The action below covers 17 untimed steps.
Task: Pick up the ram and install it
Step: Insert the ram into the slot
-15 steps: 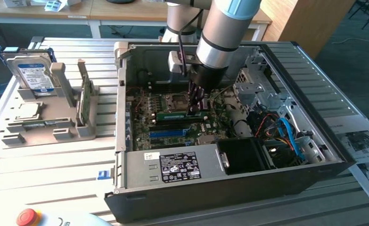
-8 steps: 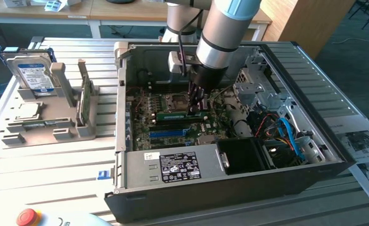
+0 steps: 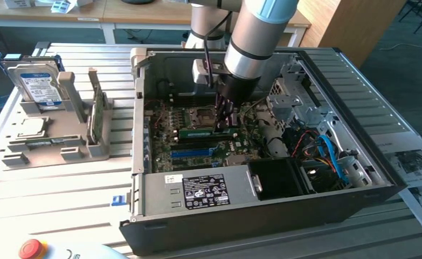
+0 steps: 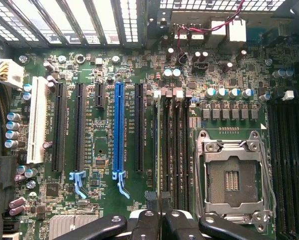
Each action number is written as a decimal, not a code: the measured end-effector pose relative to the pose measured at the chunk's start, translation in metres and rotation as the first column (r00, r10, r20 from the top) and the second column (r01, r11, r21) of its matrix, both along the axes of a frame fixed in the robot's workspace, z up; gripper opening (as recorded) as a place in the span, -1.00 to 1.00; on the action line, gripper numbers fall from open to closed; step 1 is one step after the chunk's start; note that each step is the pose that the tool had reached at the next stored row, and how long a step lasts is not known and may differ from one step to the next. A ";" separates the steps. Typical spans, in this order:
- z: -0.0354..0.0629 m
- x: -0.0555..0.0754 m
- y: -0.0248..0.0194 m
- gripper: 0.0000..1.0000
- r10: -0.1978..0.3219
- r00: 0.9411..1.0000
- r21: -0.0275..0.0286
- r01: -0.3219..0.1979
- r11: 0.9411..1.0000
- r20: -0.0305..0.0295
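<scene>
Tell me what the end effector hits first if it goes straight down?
Likely the black memory slots on the motherboard: the ram in the end effector would touch first. Depth unclear.

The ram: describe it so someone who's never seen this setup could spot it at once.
Look inside the open computer case, on the motherboard next to the square processor socket. The ram is the thin green strip on edge, pinched in the gripper at the long slots. The slots beside it are black or blue.

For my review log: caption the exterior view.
The hand holds the ram low over the motherboard inside the open computer case.
</scene>
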State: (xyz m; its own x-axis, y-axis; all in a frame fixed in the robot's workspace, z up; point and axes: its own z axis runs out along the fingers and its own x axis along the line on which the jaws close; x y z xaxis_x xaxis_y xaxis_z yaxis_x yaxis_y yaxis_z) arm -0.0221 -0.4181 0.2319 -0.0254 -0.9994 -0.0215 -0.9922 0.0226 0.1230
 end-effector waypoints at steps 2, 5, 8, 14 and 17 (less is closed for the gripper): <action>0.0001 0.000 0.0000 -0.76 0.000 1.000 0.000 0.000 1.000 0.000; 0.0001 0.000 0.0004 -0.76 0.000 1.000 0.000 0.000 1.000 0.000; 0.0001 0.000 0.0006 -0.76 0.000 1.000 0.000 0.000 1.000 0.000; -0.0003 0.000 0.0007 -0.76 0.000 1.000 0.000 0.000 1.000 0.000; -0.0011 0.000 0.0006 -0.76 0.000 1.000 0.000 0.000 1.000 0.000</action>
